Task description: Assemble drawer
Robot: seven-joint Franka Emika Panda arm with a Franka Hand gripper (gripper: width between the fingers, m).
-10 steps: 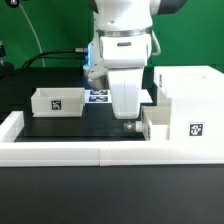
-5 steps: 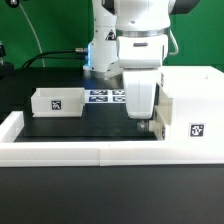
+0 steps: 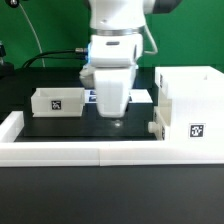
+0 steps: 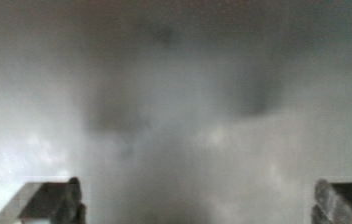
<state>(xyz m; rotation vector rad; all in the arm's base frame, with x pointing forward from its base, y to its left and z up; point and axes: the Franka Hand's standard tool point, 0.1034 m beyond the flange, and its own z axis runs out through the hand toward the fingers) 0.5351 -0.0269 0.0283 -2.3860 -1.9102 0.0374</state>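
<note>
The tall white cabinet shell (image 3: 188,98) stands at the exterior view's right, with a black-and-white tag on its front. One small tray (image 3: 157,128) sits in its lower opening, and only a short end sticks out. The second open-top tray (image 3: 57,101), with a tag on its front, stands on the black table at the exterior view's left. My gripper (image 3: 118,120) hangs just above the table between the two, touching neither. In the wrist view my gripper (image 4: 198,205) is open: its fingertips (image 4: 48,202) stand wide apart with only blurred grey between them.
A long low white border wall (image 3: 90,152) runs along the near side and turns back at the exterior view's left. The marker board (image 3: 143,96) lies behind my gripper, mostly hidden by it. Cables hang at the back left.
My gripper has moved away from the cabinet toward the exterior view's left. The tray at the cabinet now sticks out less than a second ago.
</note>
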